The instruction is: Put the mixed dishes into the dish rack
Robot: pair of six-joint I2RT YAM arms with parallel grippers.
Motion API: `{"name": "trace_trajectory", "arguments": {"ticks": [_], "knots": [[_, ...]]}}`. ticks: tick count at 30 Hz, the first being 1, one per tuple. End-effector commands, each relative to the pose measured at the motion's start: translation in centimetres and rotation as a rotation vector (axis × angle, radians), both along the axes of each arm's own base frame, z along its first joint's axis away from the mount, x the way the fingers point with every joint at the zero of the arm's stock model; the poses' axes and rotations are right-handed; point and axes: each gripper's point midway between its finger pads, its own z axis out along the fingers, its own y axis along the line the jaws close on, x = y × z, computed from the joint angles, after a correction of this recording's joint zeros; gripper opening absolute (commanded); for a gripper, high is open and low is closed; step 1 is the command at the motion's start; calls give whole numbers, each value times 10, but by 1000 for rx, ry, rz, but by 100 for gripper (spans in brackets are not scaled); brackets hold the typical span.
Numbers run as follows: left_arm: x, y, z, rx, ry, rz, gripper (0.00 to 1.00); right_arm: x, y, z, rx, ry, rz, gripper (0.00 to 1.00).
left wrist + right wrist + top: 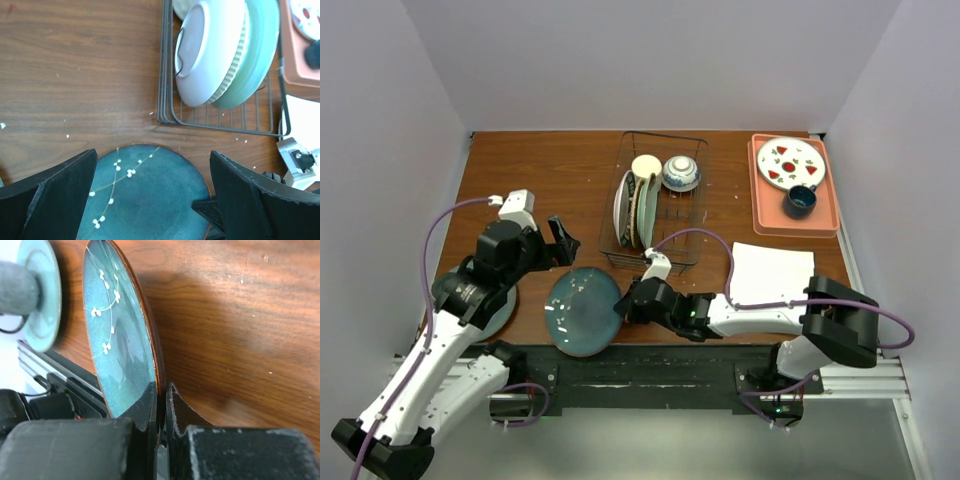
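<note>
The teal-blue plate (583, 311) with white blossom marks is at the table's front edge. My right gripper (625, 303) is shut on its right rim and holds it tilted off the wood; the wrist view shows the fingers pinching the rim (161, 390) of the plate (117, 335). My left gripper (560, 242) is open and empty above the plate's far side (145, 195). The dish rack (703, 190) holds a white plate (623, 208), a pale green plate (647, 208), a cream mug (645, 166) and a blue-white bowl (681, 173). The white square plate (772, 272) lies right of the rack.
An orange tray (830, 215) at the back right holds a white plate with red marks (790, 163) and a dark blue cup (801, 200). A grey-green plate (503, 308) with a small grey cup (15, 287) lies under my left arm.
</note>
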Motion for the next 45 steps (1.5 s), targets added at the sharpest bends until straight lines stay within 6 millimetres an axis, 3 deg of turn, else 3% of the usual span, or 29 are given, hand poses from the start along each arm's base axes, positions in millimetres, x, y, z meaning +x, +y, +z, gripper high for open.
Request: {"name": "trace_trajectory", "arguments": {"ticks": [1, 16, 24, 34, 40, 45], "knots": [[3, 6, 42, -18, -125, 13, 100, 11, 23, 84, 160, -114, 15, 0], [-1, 0, 44, -16, -144, -39, 100, 11, 11, 171, 211, -243, 67, 0], [-3, -8, 70, -16, -239, -123, 100, 10, -6, 200, 224, -261, 103, 0], [-16, -24, 95, -53, -337, -248, 100, 25, -56, 236, 249, -328, 19, 0], [-15, -35, 89, -94, -288, -287, 100, 34, -95, 263, 267, -381, -59, 0], [-20, -59, 79, -171, -255, -393, 100, 34, -120, 282, 297, -417, -112, 0]]}}
